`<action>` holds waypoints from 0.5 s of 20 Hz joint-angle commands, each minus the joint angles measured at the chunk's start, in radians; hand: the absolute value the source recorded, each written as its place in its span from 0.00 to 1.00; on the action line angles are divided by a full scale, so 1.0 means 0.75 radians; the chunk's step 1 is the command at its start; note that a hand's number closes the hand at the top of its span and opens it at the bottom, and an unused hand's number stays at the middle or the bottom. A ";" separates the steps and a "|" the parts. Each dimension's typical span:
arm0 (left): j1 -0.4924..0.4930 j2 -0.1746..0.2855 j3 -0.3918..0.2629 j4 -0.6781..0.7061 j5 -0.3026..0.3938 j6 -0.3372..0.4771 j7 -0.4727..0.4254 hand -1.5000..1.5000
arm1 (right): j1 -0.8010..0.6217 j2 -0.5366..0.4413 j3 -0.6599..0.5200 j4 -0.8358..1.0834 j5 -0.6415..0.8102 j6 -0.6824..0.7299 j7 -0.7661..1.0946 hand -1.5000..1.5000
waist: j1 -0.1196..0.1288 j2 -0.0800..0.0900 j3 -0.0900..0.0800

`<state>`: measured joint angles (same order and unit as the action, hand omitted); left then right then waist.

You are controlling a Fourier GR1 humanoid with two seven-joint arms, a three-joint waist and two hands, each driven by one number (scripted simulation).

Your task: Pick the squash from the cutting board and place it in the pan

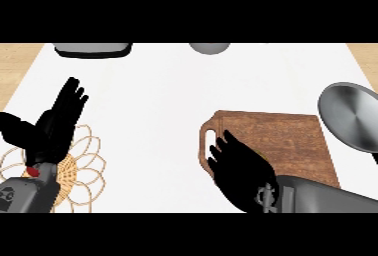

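Pan [351, 115] right of cutting board [288, 140]; perhaps a trivet [72, 172] far left.

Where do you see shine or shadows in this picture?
Head view: a soft sheen fans across the pan. Head view: the white counter looks evenly lit, with no clear shadow beside the left hand or the right hand. Head view: both hands show flat black, without highlights.

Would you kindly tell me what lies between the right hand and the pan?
In the head view, only bare wood of the cutting board lies there.
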<state>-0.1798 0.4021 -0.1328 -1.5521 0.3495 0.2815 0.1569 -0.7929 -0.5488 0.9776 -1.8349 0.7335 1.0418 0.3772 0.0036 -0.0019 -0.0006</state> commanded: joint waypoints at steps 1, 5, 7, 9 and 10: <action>0.013 -0.022 0.000 -0.035 -0.014 0.002 0.008 0.50 | -0.039 0.003 0.069 -0.058 0.105 0.122 0.037 0.00 | 0.002 -0.001 0.000; 0.043 -0.007 -0.010 -0.134 -0.035 0.016 0.111 0.50 | 0.054 0.029 0.131 -0.153 0.208 0.129 0.112 0.00 | 0.001 -0.003 0.001; 0.043 -0.079 -0.041 -0.116 -0.086 0.057 0.077 0.50 | 0.066 0.144 0.127 -0.047 0.242 0.123 0.120 0.00 | 0.004 0.001 0.001; -0.034 -0.035 0.074 0.026 -0.032 -0.049 0.012 0.50 | 0.166 0.165 0.155 -0.125 0.282 0.106 0.159 0.00 | -0.008 0.002 0.000; 0.006 -0.069 0.024 -0.018 -0.071 -0.022 0.052 0.50 | 0.154 0.104 0.108 -0.175 0.276 0.133 0.091 0.00 | -0.005 0.001 0.001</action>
<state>-0.1777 0.3736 -0.1141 -1.5767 0.3207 0.2704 0.1905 -0.7260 -0.4923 1.0549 -1.9216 0.8969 1.0859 0.4381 0.0012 -0.0015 -0.0002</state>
